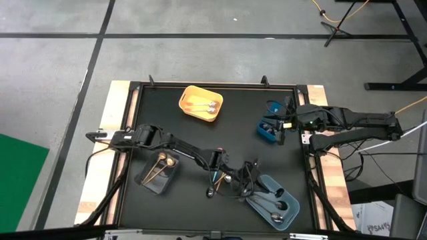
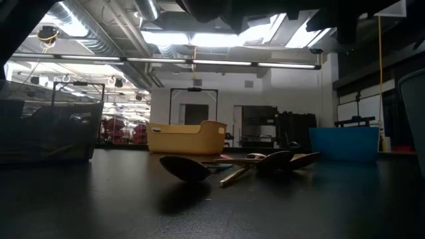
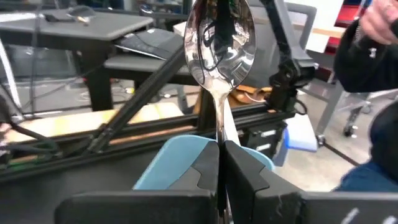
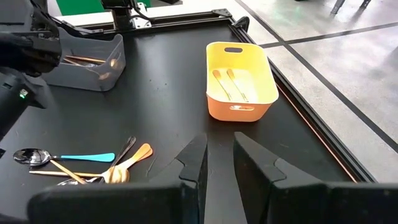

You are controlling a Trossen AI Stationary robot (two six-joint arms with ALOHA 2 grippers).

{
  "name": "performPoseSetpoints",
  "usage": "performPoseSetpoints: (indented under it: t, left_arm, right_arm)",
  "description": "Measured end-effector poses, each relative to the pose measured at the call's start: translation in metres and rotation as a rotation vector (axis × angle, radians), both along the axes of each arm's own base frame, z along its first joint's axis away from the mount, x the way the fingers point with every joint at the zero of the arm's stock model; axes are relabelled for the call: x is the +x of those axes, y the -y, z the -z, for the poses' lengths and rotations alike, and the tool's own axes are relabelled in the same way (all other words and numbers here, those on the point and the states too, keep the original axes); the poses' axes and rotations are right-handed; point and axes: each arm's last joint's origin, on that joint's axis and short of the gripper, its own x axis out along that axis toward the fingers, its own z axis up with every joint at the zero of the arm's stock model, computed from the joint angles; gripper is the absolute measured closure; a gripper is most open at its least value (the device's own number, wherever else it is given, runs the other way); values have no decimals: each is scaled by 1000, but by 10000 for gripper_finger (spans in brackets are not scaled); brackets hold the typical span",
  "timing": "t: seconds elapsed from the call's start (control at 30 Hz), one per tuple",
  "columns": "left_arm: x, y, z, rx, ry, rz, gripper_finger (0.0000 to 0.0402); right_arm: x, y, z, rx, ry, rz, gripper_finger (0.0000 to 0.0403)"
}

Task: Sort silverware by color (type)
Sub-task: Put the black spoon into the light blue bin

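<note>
- Silverware sorting looks partly done, by our reading: the left gripper [image 3: 221,163] is clenched on the thin handle of a polished silver metal spoon [image 3: 221,43], bowl standing up beyond the fingertips.
- In the high view we place that left gripper [image 1: 248,175] at the near-right of the table, just beside the grey-blue rectangular bin [image 1: 273,202]; the bin's pale rim shows right behind the fingers in the left wrist view.
- We judge the step in hand to be dropping this spoon into that bin, which already holds several silver pieces.
- Still unsorted, just beside the left gripper on the black table top [image 1: 193,140]: a small loose pile of utensils [image 4: 93,168], including a light-blue-handled spoon [image 4: 59,157], an orange-handled spoon [image 4: 127,163] and thin gold pieces.
- Farther out: the yellow rectangular bin [image 1: 201,103] holds two gold spoons; the clear bin [image 1: 160,172] at the near-left holds bronze-toned pieces; the blue bin [image 1: 269,128] sits at the right.
- The right gripper [image 4: 217,163] waits over the blue bin, fingers slightly parted, holding nothing.
</note>
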Motion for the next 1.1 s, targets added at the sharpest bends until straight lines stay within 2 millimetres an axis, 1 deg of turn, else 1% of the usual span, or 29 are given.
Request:
performPoseSetpoints:
  t: [0.17, 0.43, 0.57, 0.67, 0.8, 1.0, 1.1]
  left_arm:
    - [0, 0, 1, 0, -2, 3, 394]
    - [1, -6, 2, -31, -33, 2, 394]
    - [1, -12, 8, -32, -104, -8, 394]
    - [3, -19, 9, -32, -107, -18, 394]
    - [4, -23, 4, -34, -60, -29, 394]
    - [4, -16, -1, 32, 40, -4, 394]
    - [4, -16, -3, 76, 92, 0, 394]
  right_arm:
    - [0, 0, 0, 0, 0, 0, 336]
    - [0, 0, 0, 0, 0, 0, 336]
    - [0, 0, 0, 0, 1, 0, 336]
    - [0, 0, 0, 0, 1, 0, 336]
    - [0, 0, 0, 0, 1, 0, 336]
    - [0, 0, 0, 0, 1, 0, 336]
    - [0, 0, 0, 0, 1, 0, 336]
